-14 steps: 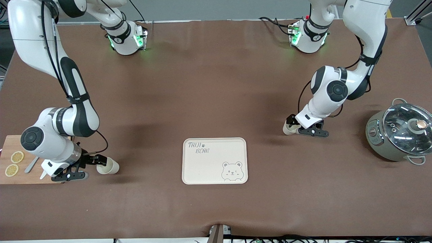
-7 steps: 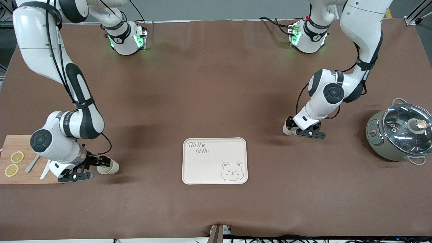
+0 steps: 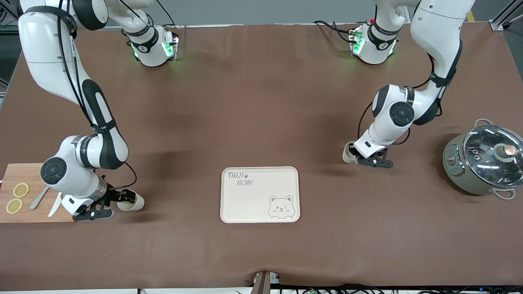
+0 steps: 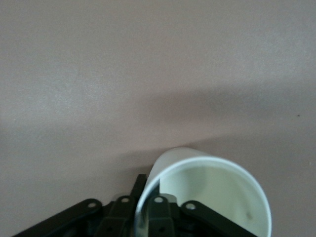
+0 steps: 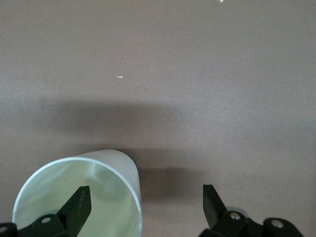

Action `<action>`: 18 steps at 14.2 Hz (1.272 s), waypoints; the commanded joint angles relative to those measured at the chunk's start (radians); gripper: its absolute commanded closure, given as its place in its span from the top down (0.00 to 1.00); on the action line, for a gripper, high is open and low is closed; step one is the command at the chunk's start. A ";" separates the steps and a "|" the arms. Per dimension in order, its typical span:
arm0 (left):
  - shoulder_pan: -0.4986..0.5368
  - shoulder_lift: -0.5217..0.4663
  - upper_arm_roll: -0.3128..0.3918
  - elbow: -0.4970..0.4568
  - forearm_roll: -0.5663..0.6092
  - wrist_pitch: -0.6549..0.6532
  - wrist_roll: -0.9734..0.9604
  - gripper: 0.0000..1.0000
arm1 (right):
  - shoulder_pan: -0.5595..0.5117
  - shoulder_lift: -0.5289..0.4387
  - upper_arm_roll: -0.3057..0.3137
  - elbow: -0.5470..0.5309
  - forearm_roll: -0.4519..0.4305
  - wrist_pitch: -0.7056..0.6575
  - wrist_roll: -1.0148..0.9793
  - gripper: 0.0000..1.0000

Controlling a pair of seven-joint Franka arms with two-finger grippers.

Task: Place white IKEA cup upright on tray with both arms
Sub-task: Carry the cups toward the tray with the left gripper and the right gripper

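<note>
Two white cups lie on their sides on the brown table. One cup (image 3: 135, 203) lies toward the right arm's end, beside the cutting board. My right gripper (image 3: 124, 197) is open at its mouth: in the right wrist view the gripper (image 5: 145, 197) has one finger inside the cup (image 5: 98, 187) and one outside, straddling the wall. The other cup (image 3: 347, 155) lies toward the left arm's end. My left gripper (image 3: 354, 152) is shut on its rim; the left wrist view shows the gripper (image 4: 149, 195) pinching the cup's (image 4: 212, 197) wall. The cream bear tray (image 3: 253, 204) lies between them, bare.
A wooden cutting board (image 3: 28, 212) with two lemon slices (image 3: 20, 190) and a knife sits at the right arm's end of the table. A grey pot with a glass lid (image 3: 484, 159) stands at the left arm's end.
The right arm has moved toward its cup and slid its open fingers over the rim. The left arm has shifted slightly toward the tray side at its cup. Neither cup has moved.
</note>
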 commanded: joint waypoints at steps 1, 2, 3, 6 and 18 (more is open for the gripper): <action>0.003 0.029 -0.003 0.047 0.028 0.011 -0.050 0.00 | 0.003 0.003 0.001 0.006 0.018 0.007 -0.012 0.92; -0.003 0.035 -0.003 0.064 0.028 0.011 -0.067 0.00 | 0.005 0.003 0.003 0.008 0.016 0.007 -0.012 0.87; -0.009 0.036 -0.003 0.089 0.028 0.008 -0.076 0.00 | 0.005 0.003 0.008 0.009 0.016 0.007 -0.012 0.83; -0.029 0.052 -0.004 0.197 0.028 -0.035 -0.148 0.00 | 0.005 0.003 0.008 0.011 0.016 0.007 -0.012 0.62; -0.244 0.334 0.008 0.794 0.028 -0.471 -0.546 0.00 | 0.014 0.000 0.009 0.035 0.015 -0.005 -0.015 0.00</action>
